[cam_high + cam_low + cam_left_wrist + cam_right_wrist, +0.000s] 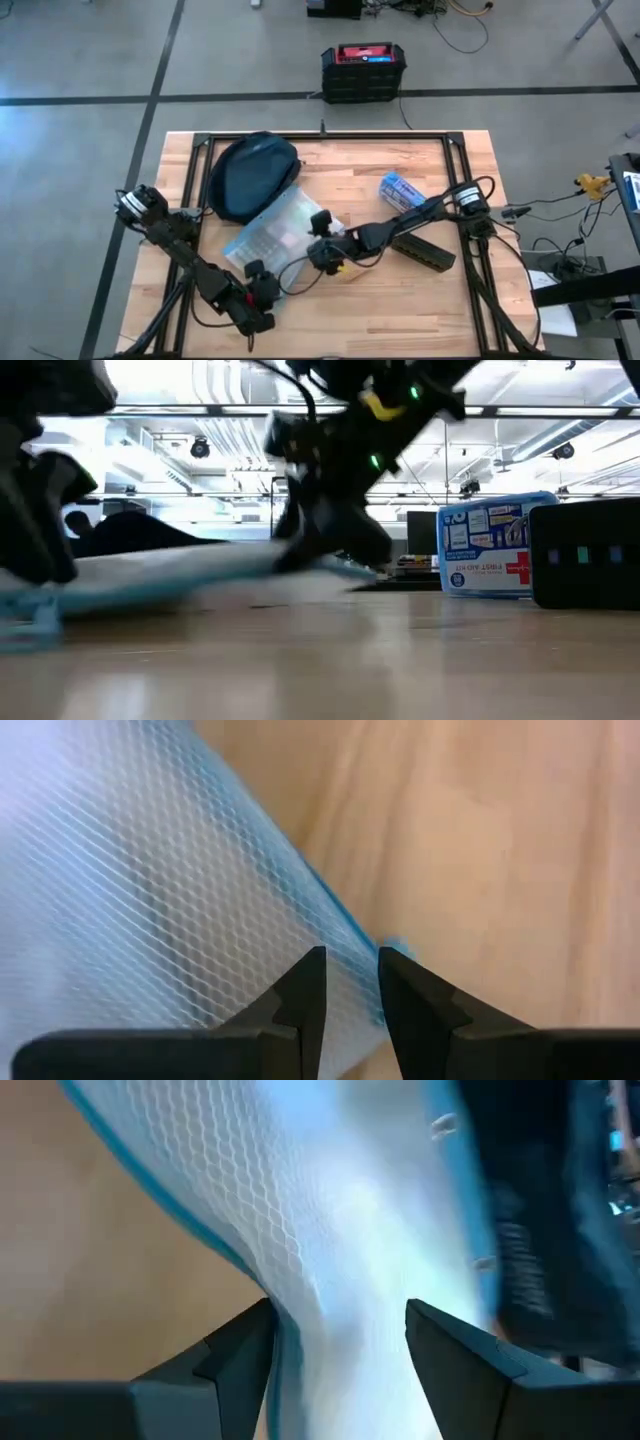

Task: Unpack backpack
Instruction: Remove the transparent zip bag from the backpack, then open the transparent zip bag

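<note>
The dark navy-blue soft fabric backpack [254,174] lay at the far left of the pale wooden surface [400,300], just inside its black frame rail [330,137]. A clear mesh-textured plastic zip bag with blue edging [272,236] ran out from under the backpack's near side toward the middle.

The left gripper [350,982] had its fingers clenched on the bag's near corner, the blue edge pinched between them. The right gripper [338,1325] stood with its fingers released and spread to either side of the bag's fold, gripping nothing.

The risk, as I judged it, was that a pull by the left arm alone would let the bag sag and twist, or drag the backpack along with it if the far end was still caught. The right fingers might also close on a slack fold and slip.

Open room lay toward the near edge. To the right, the blue-and-white first-aid box [497,545] and a flat black rectangular box [422,250] stood close to the right arm.
</note>
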`<state>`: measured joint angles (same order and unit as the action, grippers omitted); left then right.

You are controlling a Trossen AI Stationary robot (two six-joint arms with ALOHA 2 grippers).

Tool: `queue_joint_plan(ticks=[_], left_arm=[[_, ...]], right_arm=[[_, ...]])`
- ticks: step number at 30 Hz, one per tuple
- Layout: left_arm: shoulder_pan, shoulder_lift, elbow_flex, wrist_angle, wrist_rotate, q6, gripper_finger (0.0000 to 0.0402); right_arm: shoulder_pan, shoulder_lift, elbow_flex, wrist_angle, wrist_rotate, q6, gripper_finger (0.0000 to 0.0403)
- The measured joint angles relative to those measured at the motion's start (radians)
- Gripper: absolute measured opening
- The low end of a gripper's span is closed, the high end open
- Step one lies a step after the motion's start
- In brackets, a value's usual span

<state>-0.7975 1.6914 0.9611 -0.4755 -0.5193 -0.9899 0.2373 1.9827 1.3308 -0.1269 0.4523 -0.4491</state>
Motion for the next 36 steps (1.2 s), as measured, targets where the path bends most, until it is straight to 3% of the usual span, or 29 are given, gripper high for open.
queue_joint_plan(ticks=[5, 7, 14, 22, 25, 36], left_arm=[[-0.010, -0.008, 0.068, -0.075, -0.012, -0.002, 0.0080], [-0.021, -0.008, 0.077, -0.067, 0.001, 0.004, 0.0080], [-0.106, 0.034, 0.079, -0.048, 0.055, 0.062, 0.0080], [-0.136, 0.175, 0.094, -0.051, -0.155, 0.440, 0.0080], [-0.135, 0.229, 0.112, -0.065, -0.179, 0.548, 0.0082], [-0.134, 0.291, 0.218, -0.261, -0.174, 0.621, 0.0132]], right_arm=[[0.041, -0.011, 0.000, 0.003, -0.185, 0.151, 0.0218], [0.064, -0.007, -0.001, 0.006, -0.212, 0.199, 0.0220], [0.135, -0.001, -0.024, 0.001, -0.165, 0.248, 0.0214], [0.142, -0.001, -0.026, 0.045, -0.127, 0.239, 0.0217], [0.138, -0.001, -0.026, 0.049, -0.127, 0.240, 0.0221], [0.137, -0.001, -0.027, 0.050, -0.128, 0.266, 0.0213]])
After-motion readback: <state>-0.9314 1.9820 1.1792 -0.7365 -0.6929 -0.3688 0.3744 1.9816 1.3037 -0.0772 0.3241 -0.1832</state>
